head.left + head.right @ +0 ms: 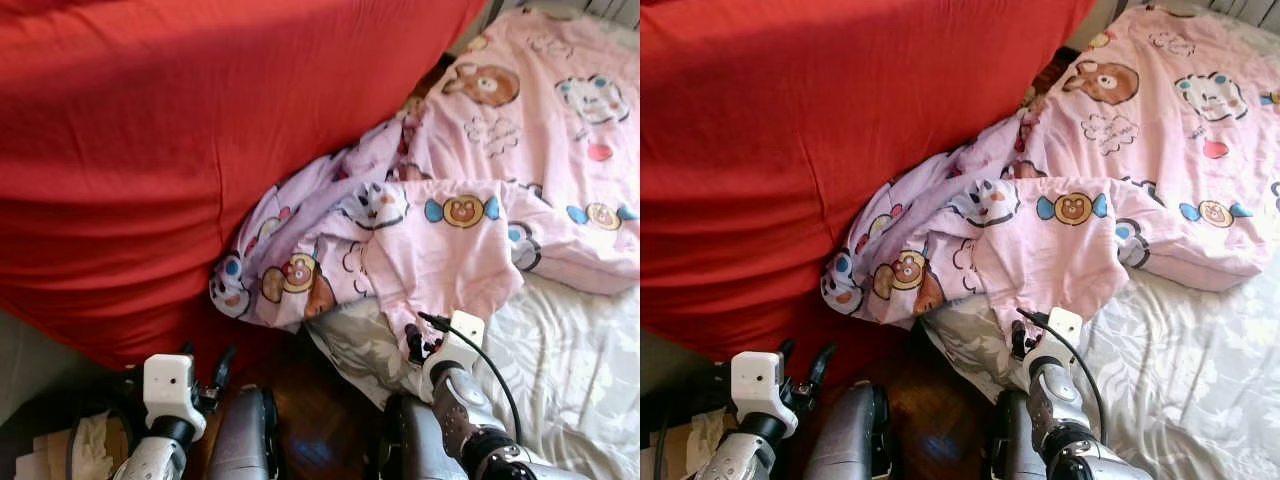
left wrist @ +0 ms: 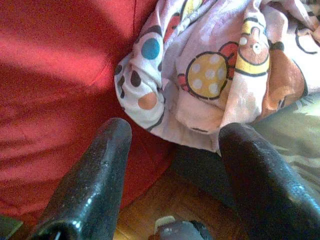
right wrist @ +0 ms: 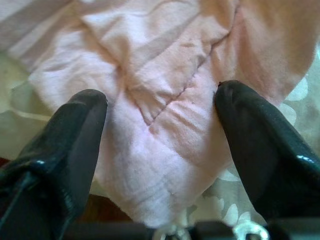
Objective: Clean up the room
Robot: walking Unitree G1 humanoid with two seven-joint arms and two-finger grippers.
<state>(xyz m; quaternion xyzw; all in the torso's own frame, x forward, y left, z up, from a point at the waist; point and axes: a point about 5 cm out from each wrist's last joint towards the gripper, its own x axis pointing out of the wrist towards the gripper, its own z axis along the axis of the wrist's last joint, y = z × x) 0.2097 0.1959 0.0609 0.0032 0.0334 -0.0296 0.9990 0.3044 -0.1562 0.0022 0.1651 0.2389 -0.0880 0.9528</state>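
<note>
Right pincer (image 3: 160, 165), fingers spread, straddles a corner of the pink quilt (image 3: 165, 110) on the bed (image 1: 560, 360); left pincer (image 2: 175, 170) is released, quilt just ahead.

Head stereo pair down over pink blanket (image 1: 470, 200); wrist cameras close on it.

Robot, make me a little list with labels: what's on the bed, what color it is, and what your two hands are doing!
Blanket: pink cartoon blanket, rumpled, lying on the bed and hanging off its edge
Red thing: red cover, beside the blanket
Sheet: pale flowery sheet, under the blanket
Floor: dark wood floor
Right gripper: open, a fold of the blanket's corner between its fingers
Left gripper: open, low near the floor, pointing at the blanket's hanging edge
</note>
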